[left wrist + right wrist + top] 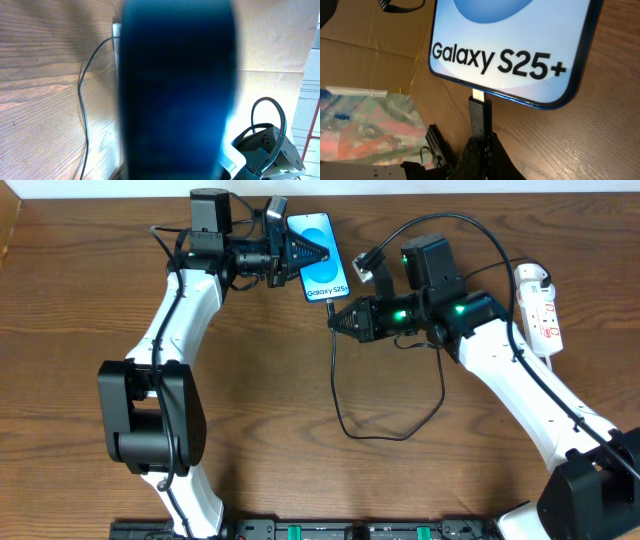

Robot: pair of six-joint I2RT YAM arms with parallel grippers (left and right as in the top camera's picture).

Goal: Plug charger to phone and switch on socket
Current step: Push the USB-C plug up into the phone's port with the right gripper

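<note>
Currently the plugging step is in hand: the left gripper [308,255] is clamped on the phone [325,275], while the right gripper [336,321], just below the phone's lower edge, pinches the connector tip of the charger [480,120]. A sliver of bare metal shows between connector and phone, so seating appears incomplete, and the next move calls for a straight push along the phone's long axis. The socket [540,305], well apart from the phone on the right arm's side, is not yet switched.

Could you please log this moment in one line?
step: plugging | left jaws: shut on phone | right jaws: shut on charger tip at port | socket: untouched
</note>
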